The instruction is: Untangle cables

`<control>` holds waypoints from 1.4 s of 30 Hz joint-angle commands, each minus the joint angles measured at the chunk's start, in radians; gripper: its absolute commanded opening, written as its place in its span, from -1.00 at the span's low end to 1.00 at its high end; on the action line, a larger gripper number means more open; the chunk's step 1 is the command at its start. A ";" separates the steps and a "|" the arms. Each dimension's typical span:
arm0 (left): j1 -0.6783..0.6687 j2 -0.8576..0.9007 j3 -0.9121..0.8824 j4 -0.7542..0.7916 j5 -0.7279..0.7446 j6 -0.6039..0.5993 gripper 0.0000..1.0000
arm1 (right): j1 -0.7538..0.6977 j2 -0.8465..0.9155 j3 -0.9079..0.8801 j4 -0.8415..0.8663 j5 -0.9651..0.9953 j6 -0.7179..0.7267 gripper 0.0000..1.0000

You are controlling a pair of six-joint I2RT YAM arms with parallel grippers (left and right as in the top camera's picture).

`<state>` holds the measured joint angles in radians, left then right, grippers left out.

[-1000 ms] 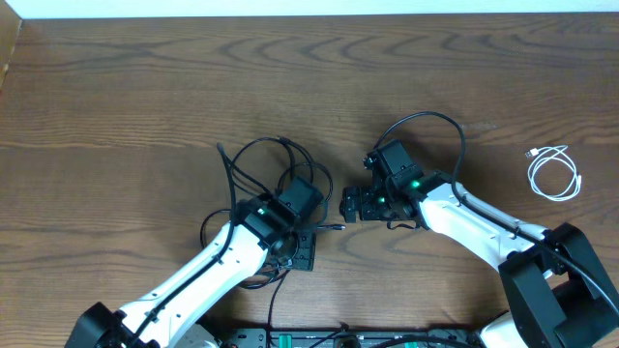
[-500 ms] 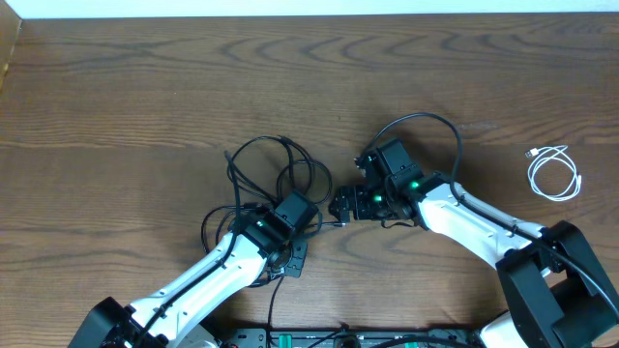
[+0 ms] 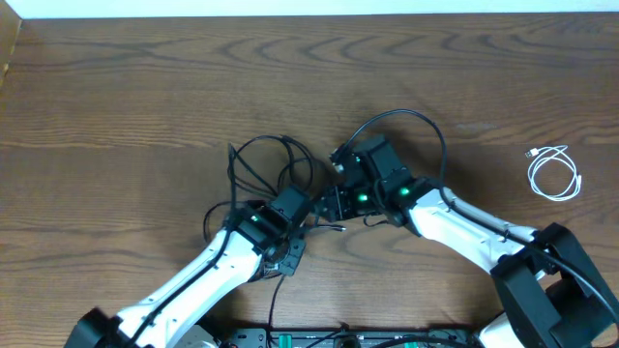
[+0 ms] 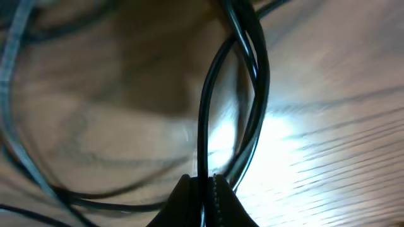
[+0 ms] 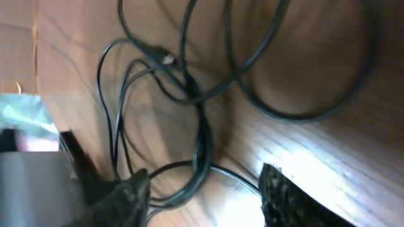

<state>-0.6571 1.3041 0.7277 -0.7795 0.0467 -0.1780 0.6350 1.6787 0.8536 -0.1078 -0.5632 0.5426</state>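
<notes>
Two hands meet at the middle of the worktop (image 3: 116,87) in the overhead view, both at the lower right edge of the black cable tangle (image 3: 266,164). Its loops spread over the wood from lower left to upper right, with one loose end poking out to the right. The left hand (image 3: 288,249) sits just below the knot. The right hand (image 3: 334,203) sits just to its right, and from up here I cannot tell whether it touches the loops. A white cable coil (image 3: 554,172) lies alone near the right edge, well apart.

From the left wrist, the left hand (image 4: 205,188) is pinched tight on a single black strand (image 4: 203,113). That strand rises straight away from the fingertips and meets a second strand twisted about it higher up. Its long axis runs directly ahead of the hand, so a pull back along the arm would likely tension it lengthwise.

From the right wrist, the right hand (image 5: 208,192) is spread wide and holds nothing. Its fingers (image 5: 287,198) stand either side of a thick twisted strand (image 5: 202,148) that runs straight ahead from the gap to a crossing, with a plug end (image 5: 165,58) beyond it, up and left. This hand looks nearer to that crossing. My guess is that it should close on the twisted strand and draw away from the left hand
</notes>
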 commanded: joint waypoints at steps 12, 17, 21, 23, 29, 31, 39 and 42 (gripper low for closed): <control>0.013 -0.021 0.017 -0.016 -0.061 0.020 -0.85 | 0.078 0.009 -0.006 0.003 0.174 0.048 0.18; 0.013 -0.127 0.021 -0.021 -0.058 0.020 -0.85 | 0.110 0.009 -0.006 0.003 0.274 0.048 0.35; 0.013 -0.237 0.022 -0.031 -0.058 0.019 -0.85 | 0.146 0.009 -0.006 0.017 0.328 0.048 0.41; 0.013 -0.294 0.022 -0.034 -0.058 0.016 -0.85 | 0.165 0.009 -0.006 0.031 0.358 0.048 0.41; 0.013 -0.478 0.022 -0.043 -0.056 0.001 -0.85 | 0.204 0.009 -0.006 0.040 0.468 0.071 0.00; 0.013 -0.531 0.022 -0.046 -0.057 0.001 -0.85 | 0.204 0.009 -0.006 0.026 0.488 0.071 0.00; 0.013 -0.727 0.024 -0.089 -0.445 -0.245 -0.85 | 0.203 0.009 -0.006 -0.092 0.540 0.072 0.04; 0.013 -0.742 0.024 -0.126 -0.550 -0.360 -0.85 | 0.203 0.009 -0.006 -0.115 0.559 0.096 0.05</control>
<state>-0.6487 0.5728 0.7372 -0.8879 -0.2943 -0.3683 0.8364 1.6791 0.8532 -0.2134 -0.0525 0.6079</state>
